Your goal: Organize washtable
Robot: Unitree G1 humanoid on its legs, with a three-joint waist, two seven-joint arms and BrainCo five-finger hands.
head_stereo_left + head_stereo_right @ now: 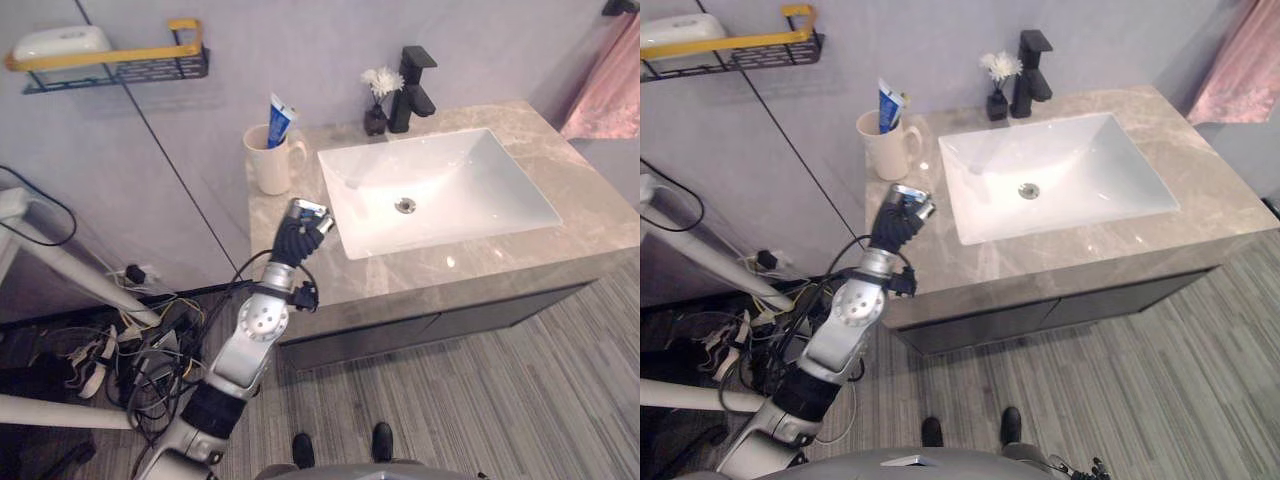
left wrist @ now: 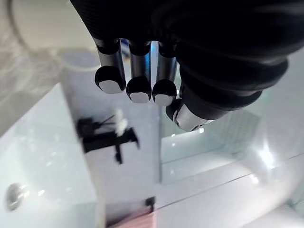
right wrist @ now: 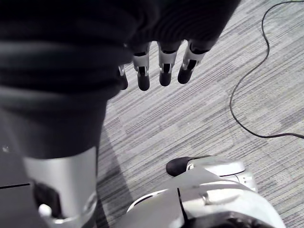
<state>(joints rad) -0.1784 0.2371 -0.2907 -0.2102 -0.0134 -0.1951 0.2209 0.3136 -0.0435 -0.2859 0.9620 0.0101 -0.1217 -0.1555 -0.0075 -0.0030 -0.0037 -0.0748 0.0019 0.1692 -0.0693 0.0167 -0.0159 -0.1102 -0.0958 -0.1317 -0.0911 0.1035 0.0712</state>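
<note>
My left hand (image 1: 301, 228) hovers over the left end of the marble counter (image 1: 480, 262), between a cream mug (image 1: 270, 165) and the white basin (image 1: 440, 195). In the left wrist view its fingers (image 2: 138, 78) are curled in, and I see nothing held in them. A blue and white toothpaste tube (image 1: 281, 120) stands in the mug. A black faucet (image 1: 413, 88) and a small dark vase with a white flower (image 1: 378, 102) stand behind the basin. My right hand (image 3: 164, 66) hangs over the striped floor with relaxed fingers.
A black wire shelf with a yellow rail (image 1: 120, 60) hangs on the wall at upper left, with a white object (image 1: 60, 42) on it. A pink towel (image 1: 608, 90) hangs at far right. White stand legs and tangled cables (image 1: 110, 350) lie on the floor at left.
</note>
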